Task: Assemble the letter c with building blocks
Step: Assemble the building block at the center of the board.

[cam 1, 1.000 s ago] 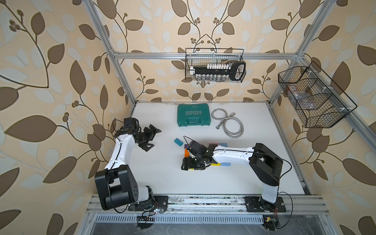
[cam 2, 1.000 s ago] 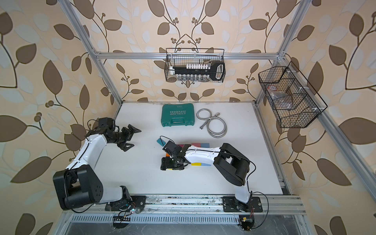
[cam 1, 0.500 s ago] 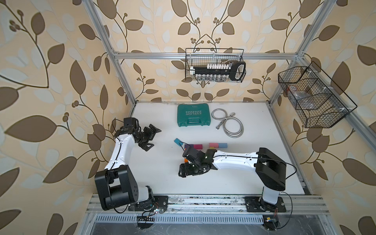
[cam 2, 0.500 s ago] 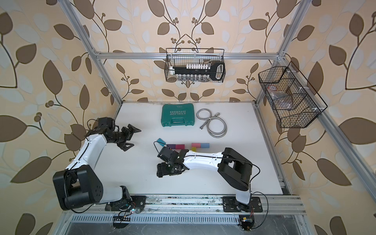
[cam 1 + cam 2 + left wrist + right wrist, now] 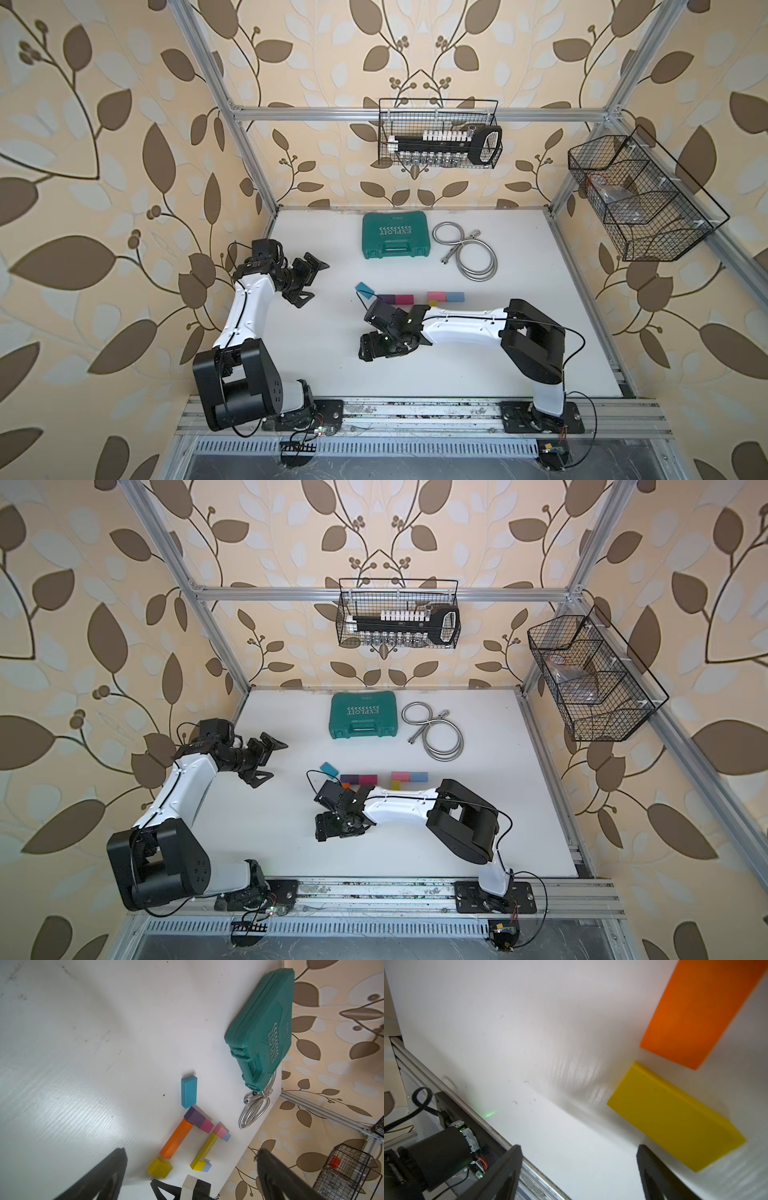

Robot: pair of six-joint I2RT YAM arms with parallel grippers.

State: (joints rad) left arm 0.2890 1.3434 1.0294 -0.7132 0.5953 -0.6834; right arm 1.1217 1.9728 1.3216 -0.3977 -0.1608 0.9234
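The building blocks lie mid-table. In the left wrist view a teal block (image 5: 188, 1092), purple (image 5: 195, 1116) and magenta (image 5: 206, 1125) ones, a long orange block (image 5: 176, 1140) and a yellow square (image 5: 160, 1167) form one group. Beside it lie pink (image 5: 219, 1129), a long yellow block (image 5: 206, 1147) and light blue (image 5: 226, 1136). My right gripper (image 5: 372, 349) (image 5: 579, 1176) is open and empty, just in front of the orange block (image 5: 702, 1012) and the yellow square (image 5: 675, 1118). My left gripper (image 5: 313, 280) (image 5: 190, 1184) hangs open and empty at the left, apart from the blocks.
A green tool case (image 5: 395, 235) and a coiled metal hose (image 5: 469, 253) lie at the back of the table. Wire baskets hang on the back wall (image 5: 438, 133) and the right wall (image 5: 640, 199). The table's front rail (image 5: 500, 1136) runs close to the right gripper.
My right gripper has drawn back from the blocks toward the front left, staying open, and uncovered the purple, magenta, pink and light blue blocks. The left arm has not moved.
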